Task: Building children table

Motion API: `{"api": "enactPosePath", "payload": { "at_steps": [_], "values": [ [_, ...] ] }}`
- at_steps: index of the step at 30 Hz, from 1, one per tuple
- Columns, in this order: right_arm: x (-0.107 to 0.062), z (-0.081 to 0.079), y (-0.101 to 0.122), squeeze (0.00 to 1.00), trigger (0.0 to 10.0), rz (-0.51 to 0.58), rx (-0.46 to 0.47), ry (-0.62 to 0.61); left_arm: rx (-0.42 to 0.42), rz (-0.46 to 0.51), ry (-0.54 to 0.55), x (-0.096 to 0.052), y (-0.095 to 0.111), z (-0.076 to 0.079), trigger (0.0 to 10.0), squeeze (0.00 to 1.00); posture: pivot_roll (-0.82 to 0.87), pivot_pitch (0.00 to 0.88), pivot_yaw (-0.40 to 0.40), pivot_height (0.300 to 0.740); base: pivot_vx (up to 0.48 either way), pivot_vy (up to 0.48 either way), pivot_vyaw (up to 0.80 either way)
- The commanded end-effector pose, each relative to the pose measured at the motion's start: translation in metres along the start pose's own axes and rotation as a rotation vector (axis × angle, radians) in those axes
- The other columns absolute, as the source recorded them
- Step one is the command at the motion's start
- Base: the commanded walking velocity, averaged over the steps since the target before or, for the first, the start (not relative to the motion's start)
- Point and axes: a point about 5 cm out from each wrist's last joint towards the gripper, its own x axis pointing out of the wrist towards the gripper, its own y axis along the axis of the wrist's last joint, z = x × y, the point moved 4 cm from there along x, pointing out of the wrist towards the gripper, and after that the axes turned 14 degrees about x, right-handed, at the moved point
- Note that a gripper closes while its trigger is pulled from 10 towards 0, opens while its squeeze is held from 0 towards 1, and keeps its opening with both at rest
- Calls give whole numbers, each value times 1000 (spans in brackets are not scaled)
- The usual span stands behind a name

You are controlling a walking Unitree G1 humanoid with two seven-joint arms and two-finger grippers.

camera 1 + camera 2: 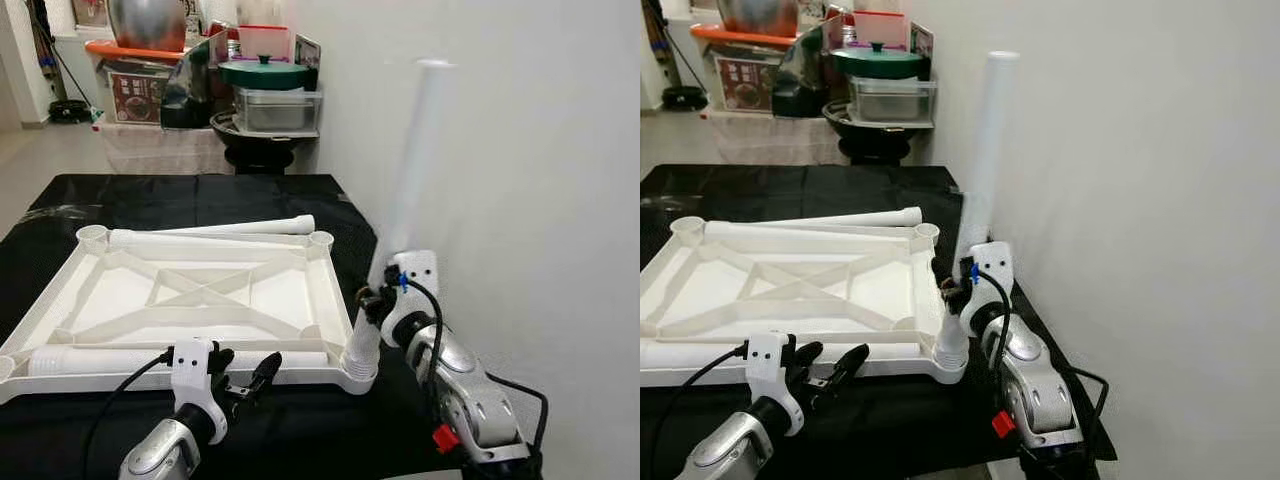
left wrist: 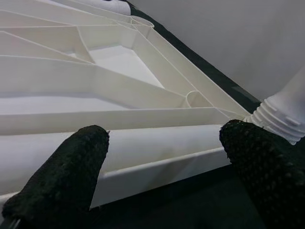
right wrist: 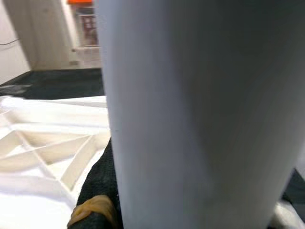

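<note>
A white children's tabletop (image 1: 326,290) lies upside down on the black-covered table (image 1: 190,195). One white leg (image 1: 414,150) stands upright in the socket at its near right corner. My right gripper (image 1: 375,301) is shut on this leg low down, and the leg (image 3: 190,109) is seen close up beside one black finger (image 3: 99,186). A second leg (image 1: 110,359) lies along the near edge of the tabletop. My left gripper (image 1: 243,372) is open just in front of it, its fingers (image 2: 71,171) apart and holding nothing. A third leg (image 1: 245,227) lies along the far edge.
A white wall (image 1: 530,150) runs close along the table's right side. Behind the table stand a stand with a green-lidded pot (image 1: 264,73), metal trays and boxes. Bare black cloth shows beyond the tabletop and along the near edge.
</note>
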Motion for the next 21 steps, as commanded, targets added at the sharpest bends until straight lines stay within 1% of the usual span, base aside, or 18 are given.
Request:
{"api": "enactPosePath", "payload": {
  "at_steps": [1, 3, 5, 12, 13, 14, 17, 19, 21],
  "values": [
    [-16, 54, -52, 0, 10000, -221, -7, -248, 6, 1, 7, 1, -1, -1, 10000, 0, 47, 0, -105, 740, 0, 0, 0],
    [-18, 56, -49, 0, 10000, -202, -9, -284, 7, 1, 6, 1, -1, -1, 10000, 0, 44, 0, -100, 740, 0, 0, 0],
    [-19, 57, -49, 0, 10000, -196, -11, -295, 8, 1, 5, 1, -1, -1, 10000, 0, 44, 0, -99, 740, 0, 0, 0],
    [-22, 63, -40, 0, 10000, -147, -48, -377, 11, 2, 7, 2, 0, -2, 10000, 0, 45, 0, -98, 740, 0, 0, 0],
    [-23, 66, -37, 0, 10000, -130, -52, -411, 11, 3, 9, 2, 0, -2, 10000, 0, 48, 0, -100, 740, 0, 0, 0],
    [-23, 66, -37, 0, 10000, -130, -52, -411, 11, 3, 9, 2, 0, -2, 10000, 0, 48, 0, -100, 740, 0, 0, 0],
    [-24, 74, -30, 0, 10000, -90, -59, -473, 13, 6, 17, 2, 0, -3, 10000, 0, 49, 0, -103, 740, 0, 0, 0],
    [-24, 78, -25, 0, 10000, -60, -54, -505, 13, 8, 25, 2, 1, -4, 10000, 0, 50, 0, -103, 740, 0, 0, 0],
    [-23, 78, -23, 0, 10000, -49, -37, -518, 13, 9, 27, 3, 1, -5, 10000, 0, 50, 0, -103, 740, 0, 0, 0]
  ]
}}
